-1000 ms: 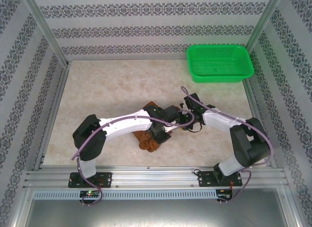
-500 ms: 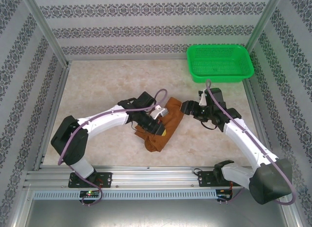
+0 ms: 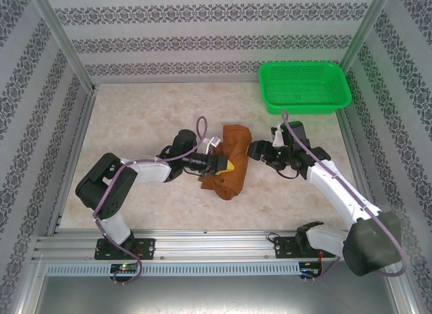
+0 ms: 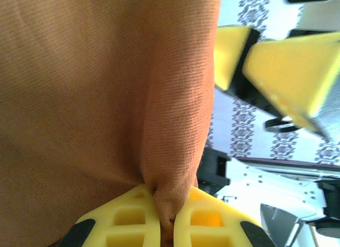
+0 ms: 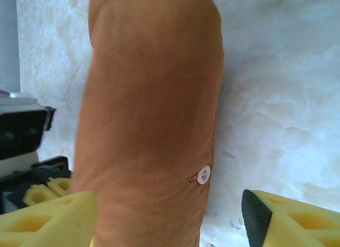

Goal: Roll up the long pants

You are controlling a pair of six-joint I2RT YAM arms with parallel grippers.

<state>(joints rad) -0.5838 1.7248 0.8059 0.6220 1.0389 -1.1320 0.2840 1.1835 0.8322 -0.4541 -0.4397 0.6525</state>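
Observation:
The long pants (image 3: 231, 160) lie as a rust-brown rolled bundle in the middle of the table. My left gripper (image 3: 219, 165) comes in from the left and is shut on a fold of the fabric; in the left wrist view the cloth (image 4: 106, 87) is pinched between the yellow fingers (image 4: 127, 220). My right gripper (image 3: 254, 150) stands open at the bundle's right side. In the right wrist view the roll (image 5: 149, 98), with a white button (image 5: 203, 174), lies between the spread fingers (image 5: 289, 220), and the right finger stands clear of the cloth.
A green basket (image 3: 305, 88) stands at the back right corner. Patterned walls and metal rails close in the table (image 3: 135, 118). Bare marble surface lies left of and behind the bundle.
The right gripper has opened and let go of the roll. The bundle has shifted away from the near edge and turned more upright. The left gripper has kept its hold on the fabric.

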